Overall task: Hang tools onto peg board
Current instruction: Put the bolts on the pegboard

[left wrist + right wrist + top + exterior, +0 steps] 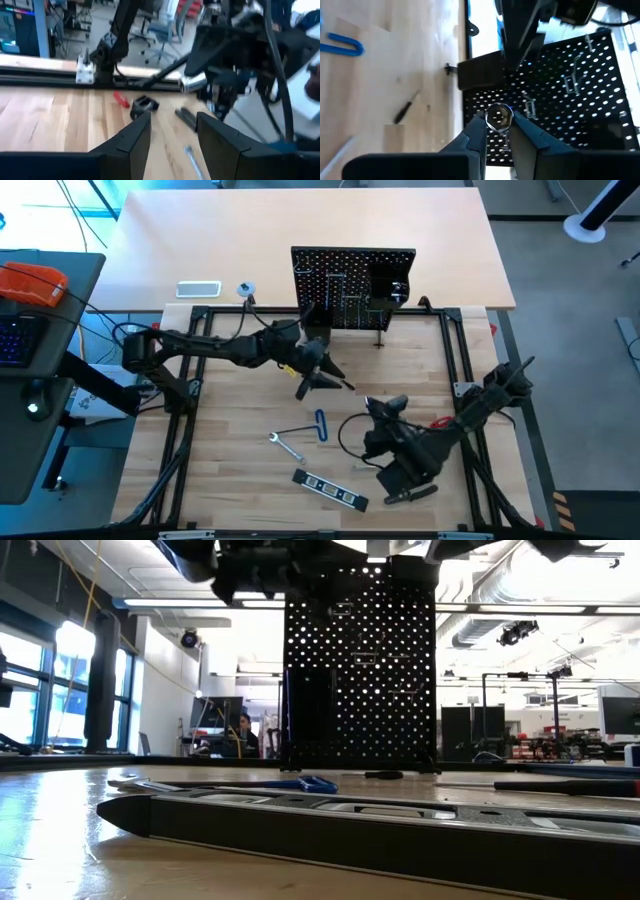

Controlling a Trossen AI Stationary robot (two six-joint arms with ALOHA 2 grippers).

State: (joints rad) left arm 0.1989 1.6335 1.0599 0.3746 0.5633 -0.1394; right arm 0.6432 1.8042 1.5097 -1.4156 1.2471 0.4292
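Foreground: black level (330, 490) lies flat at the near edge of the table (230, 480), not yet hung. Beside it, toward the right, a dark-handled tool (410, 494), probably the pliers; cannot confirm.

Farther in: loose wrench (287, 445) and blue-handled bent key (318, 425), both down on the boards, near each other and well apart from either gripper. On the right side, a red-handled piece (438, 423), likely the clamp, also down.

Mid-table: right gripper (498, 121) is clenched on the ring end of the held wrench (499, 114), silver, raised and pointed at the board. Left gripper (172, 125) has its fingers spread with nothing between them, and hovers in front of the board. Thin screwdriver (407, 112) lies on the table close by.

Far end: peg board (352, 285) stands upright at the back, with metal hooks (570, 82) across its face and a black bin (397, 284) on one side. No tool hangs there yet.

Assessment: judged early in the job, with one wrench in transit and at least five tools waiting on the table. Next calls for passing the wrench to the left gripper, then the ring over a hook. Small opening, thin hook, so a risk of a miss or a drop on release.
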